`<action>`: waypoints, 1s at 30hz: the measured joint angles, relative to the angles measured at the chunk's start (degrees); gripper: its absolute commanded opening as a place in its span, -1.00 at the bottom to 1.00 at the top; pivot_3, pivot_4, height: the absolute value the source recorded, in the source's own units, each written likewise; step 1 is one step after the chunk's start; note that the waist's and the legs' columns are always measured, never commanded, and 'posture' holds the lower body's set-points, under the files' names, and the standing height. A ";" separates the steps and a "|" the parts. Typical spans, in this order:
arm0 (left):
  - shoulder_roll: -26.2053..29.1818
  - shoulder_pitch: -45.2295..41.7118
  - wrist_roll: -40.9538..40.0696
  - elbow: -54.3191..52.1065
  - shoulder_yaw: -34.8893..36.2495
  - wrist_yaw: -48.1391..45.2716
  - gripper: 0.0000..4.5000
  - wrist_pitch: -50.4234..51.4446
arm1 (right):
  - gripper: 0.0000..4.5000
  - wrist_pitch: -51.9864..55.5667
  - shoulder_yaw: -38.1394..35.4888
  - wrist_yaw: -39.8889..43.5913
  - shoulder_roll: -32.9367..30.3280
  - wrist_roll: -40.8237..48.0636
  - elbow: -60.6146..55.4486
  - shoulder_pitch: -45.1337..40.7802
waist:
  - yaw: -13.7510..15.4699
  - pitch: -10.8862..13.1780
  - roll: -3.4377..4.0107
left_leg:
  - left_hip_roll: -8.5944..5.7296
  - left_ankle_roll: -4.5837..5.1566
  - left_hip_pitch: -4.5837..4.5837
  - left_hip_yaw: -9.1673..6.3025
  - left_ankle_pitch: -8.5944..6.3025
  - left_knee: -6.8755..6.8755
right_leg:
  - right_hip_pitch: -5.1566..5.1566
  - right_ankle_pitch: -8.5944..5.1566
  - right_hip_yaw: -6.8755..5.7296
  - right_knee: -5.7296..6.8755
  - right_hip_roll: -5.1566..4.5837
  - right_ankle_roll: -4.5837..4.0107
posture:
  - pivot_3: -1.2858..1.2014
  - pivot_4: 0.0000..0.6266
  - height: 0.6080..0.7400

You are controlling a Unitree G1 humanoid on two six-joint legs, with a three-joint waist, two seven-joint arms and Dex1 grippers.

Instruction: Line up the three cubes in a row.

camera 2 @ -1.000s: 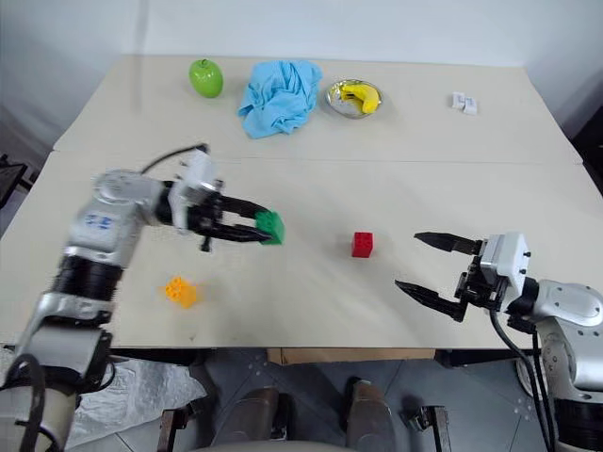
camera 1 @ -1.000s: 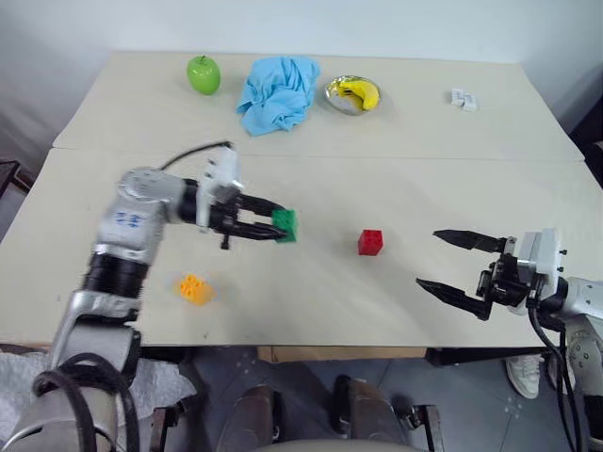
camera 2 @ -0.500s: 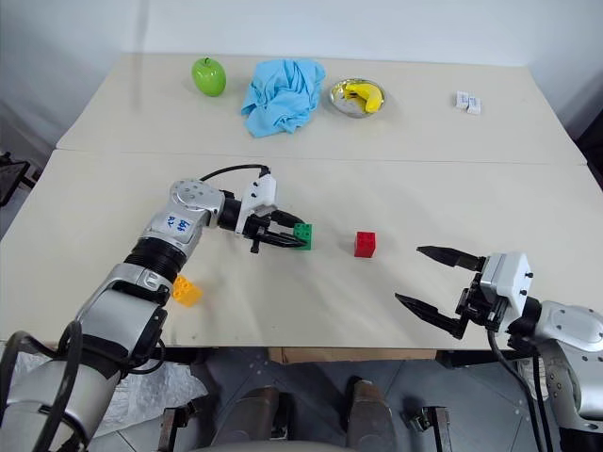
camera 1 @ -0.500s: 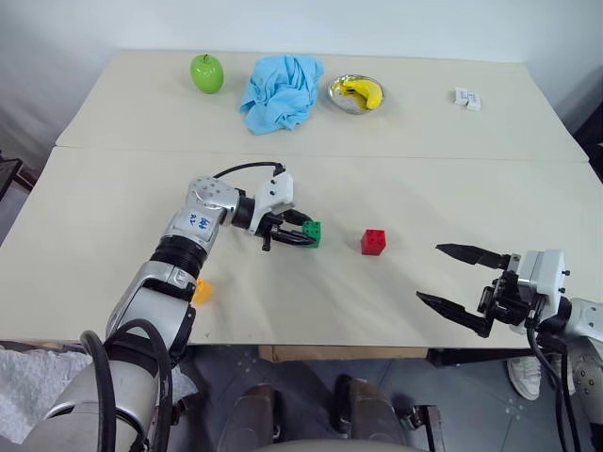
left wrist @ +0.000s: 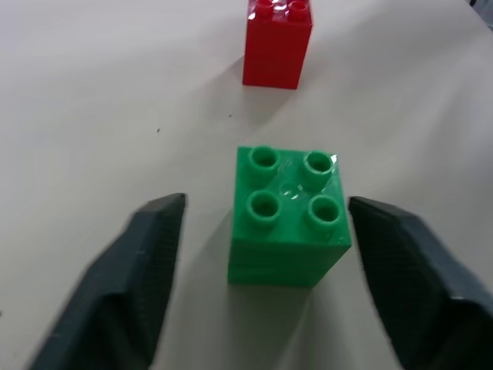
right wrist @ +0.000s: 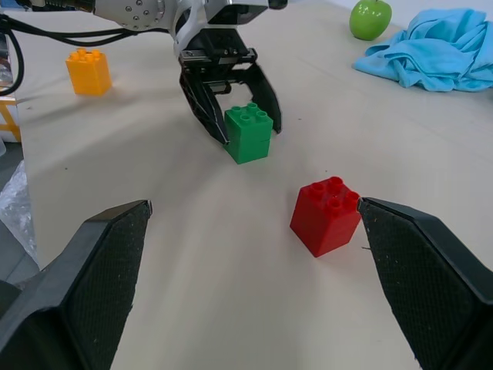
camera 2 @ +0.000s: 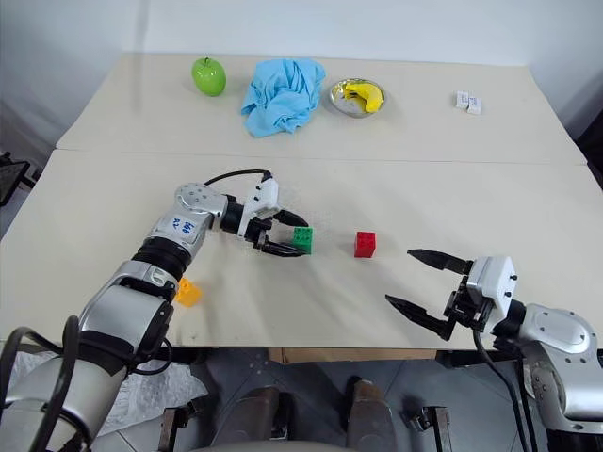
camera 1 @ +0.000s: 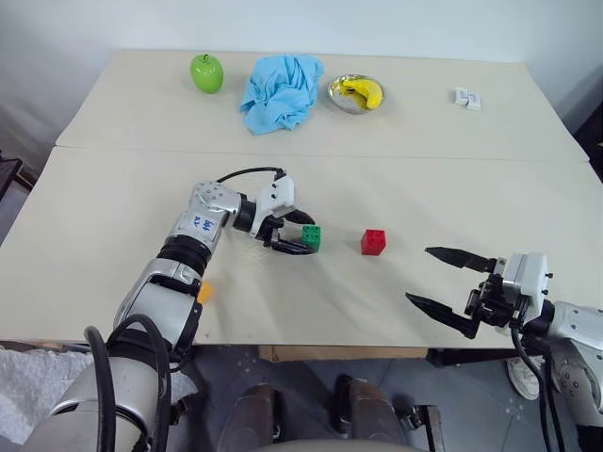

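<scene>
The green cube (camera 1: pixel 311 237) stands on the table, studs up, between the fingers of my open left gripper (left wrist: pixel 267 202), with a gap on one side only. The red cube (camera 1: pixel 373 242) sits a short way to its right, on the table's middle. Back at the front left, the orange-yellow cube (camera 2: pixel 187 292) lies near the table edge, partly behind my left forearm. My right gripper (camera 1: pixel 419 274) hovers open and empty at the front right, pointing toward the red cube (right wrist: pixel 326 215).
Along the far side sit a green apple (camera 1: pixel 206 72), a crumpled blue cloth (camera 1: pixel 280 91), a metal bowl (camera 1: pixel 341 87) holding a banana, and small white blocks (camera 1: pixel 464 98). The table's front edge runs just below both arms.
My left gripper carried the green cube right and down to the table beside the red cube, then opened and let it go. The right gripper has moved slightly left, open.
</scene>
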 measured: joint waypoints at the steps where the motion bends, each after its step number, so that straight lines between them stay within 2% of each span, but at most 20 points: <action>1: 0.60 0.00 -0.61 -0.46 0.98 -0.66 1.00 -0.59 | 1.00 0.02 0.42 0.38 -0.01 0.01 0.05 -0.66 | -0.04 0.00 0.00 | 0.02 0.00 0.00 -0.01 0.00 0.00 | 0.00 0.00 0.00 0.01 0.00 0.00 | 0.03 -0.52 1.00; 4: 4.91 -0.72 -2.18 -2.69 3.73 -2.65 1.00 -0.88 | 1.00 0.11 2.07 1.82 -0.02 0.07 0.76 -3.93 | -0.37 0.00 -0.01 | 0.01 -0.01 0.02 -0.21 0.00 0.00 | -0.07 0.00 0.03 0.02 0.05 0.00 | 0.03 -0.52 1.00; 9: 13.68 0.59 -5.00 -9.80 8.09 -6.90 1.00 3.48 | 1.00 6.27 5.11 2.93 -1.56 1.30 3.92 -8.80 | -0.35 0.00 0.01 | 0.09 -0.01 0.05 -0.28 0.00 0.00 | -0.07 0.00 0.07 0.05 0.03 0.00 | 0.03 -0.52 1.00; 14: 23.27 17.37 -14.60 -20.13 19.41 -10.88 1.00 6.11 | 1.00 4.87 9.25 5.31 1.84 1.00 7.41 -18.09 | -1.99 0.01 0.02 | 0.26 -0.03 0.05 -0.36 -0.02 -0.03 | -0.13 -0.03 0.11 0.10 0.06 -0.05 | 0.03 -0.52 1.00; 16: 27.25 27.40 -17.17 -24.72 25.95 -8.13 1.00 7.34 | 1.00 5.44 12.13 6.97 2.86 1.05 7.44 -20.55 | -2.24 0.01 0.02 | 0.26 -0.04 0.05 -0.43 -0.03 -0.05 | -0.14 -0.04 0.08 0.10 0.03 -0.08 | 0.03 -0.52 1.00; 18: 28.78 34.26 -18.85 -28.38 30.89 -4.73 1.00 8.45 | 1.00 6.13 14.47 8.50 2.98 0.94 7.09 -21.15 | -1.78 0.02 0.01 | 0.18 -0.02 -0.01 -0.58 -0.05 -0.03 | -0.11 -0.04 0.01 0.10 -0.06 -0.08 | 0.03 -0.52 1.00; 20: 29.21 40.15 -20.66 -32.14 35.22 -2.25 1.00 9.87 | 1.00 6.49 16.35 9.56 3.29 0.95 6.68 -21.81 | -1.22 0.03 0.02 | 0.01 0.04 0.00 -0.78 -0.07 0.01 | 0.00 -0.04 -0.10 0.15 -0.29 -0.08 | 0.03 -0.52 1.00; 24: 26.29 62.29 -24.17 -39.30 49.74 4.49 1.00 10.51 | 1.00 7.64 20.26 9.87 6.68 1.18 4.44 -25.01 | -2.31 0.03 0.06 | -0.06 0.08 0.06 -0.79 -0.20 -0.05 | 0.01 -0.04 -0.23 0.10 -0.71 -0.08 | 0.03 -0.52 1.00; 27: 22.93 71.44 -25.67 -43.17 52.71 5.97 1.00 11.24 | 1.00 8.48 20.84 9.71 7.76 1.42 3.92 -26.97 | -1.87 0.04 0.04 | -0.10 0.09 0.04 -0.84 -0.22 -0.04 | 0.03 -0.05 -0.36 0.11 -0.70 -0.10 | 0.03 -0.52 1.00; 30: 21.48 75.90 -27.15 -46.30 55.24 8.25 1.00 11.94 | 1.00 8.64 21.03 9.60 8.40 1.61 3.15 -28.58 | -0.79 0.01 0.00 | -0.15 0.09 0.05 -1.02 -0.23 -0.02 | 0.11 -0.05 -0.40 0.09 -0.78 -0.11 | 0.03 -0.52 1.00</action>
